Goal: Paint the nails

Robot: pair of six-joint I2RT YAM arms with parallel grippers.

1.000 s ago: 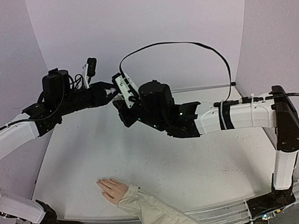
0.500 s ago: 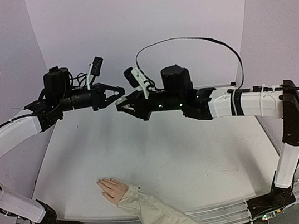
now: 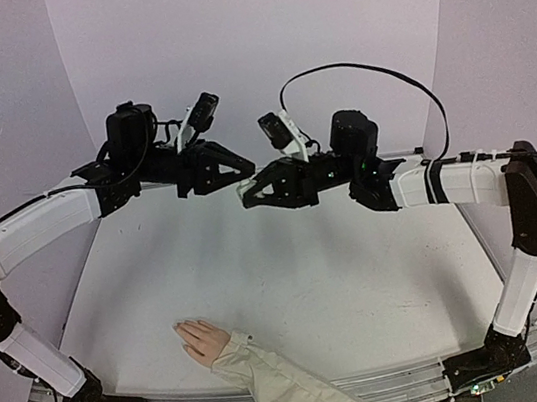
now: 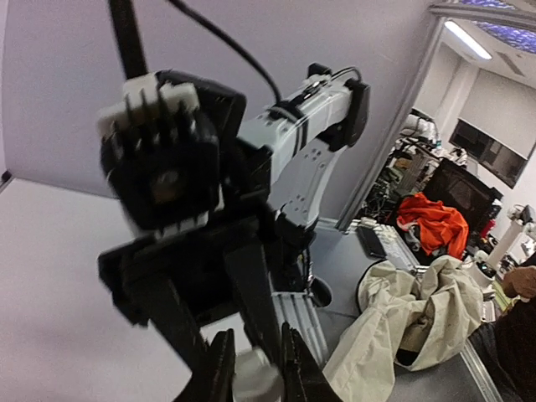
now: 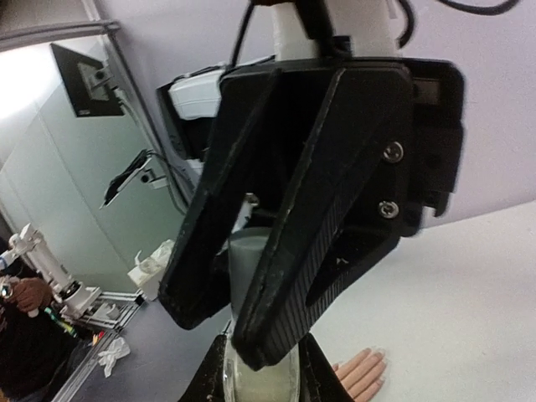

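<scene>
Since a second ago both grippers have been carried up and to the right, and the left jaws have been closed. The left gripper [image 3: 241, 173] and the right gripper [image 3: 250, 194] are now met tip to tip in mid-air above the far half of the table [image 3: 361, 278].

In the right wrist view a white bottle [image 5: 260, 378] is seen clamped upright between the right fingers. Its grey cap [image 5: 249, 255] is pinched from the opposite side by the left jaws. A pull or twist to free the cap is judged to be the step in hand, and no painting has been started.

The hand [image 3: 204, 338] is laid flat at the near edge of the table, left of centre and well apart from both grippers. It lies below them and back toward the bases. Its long axis runs from the sleeve [image 3: 287, 390] at the lower right up to the nails [image 3: 180, 327] at the upper left, so the fingertips are pointed leftward and away from the bases. The hand is placed on the left arm's side, and that arm is judged the better set to reach it. A long descent toward the near left will be called for once the cap is off.
</scene>
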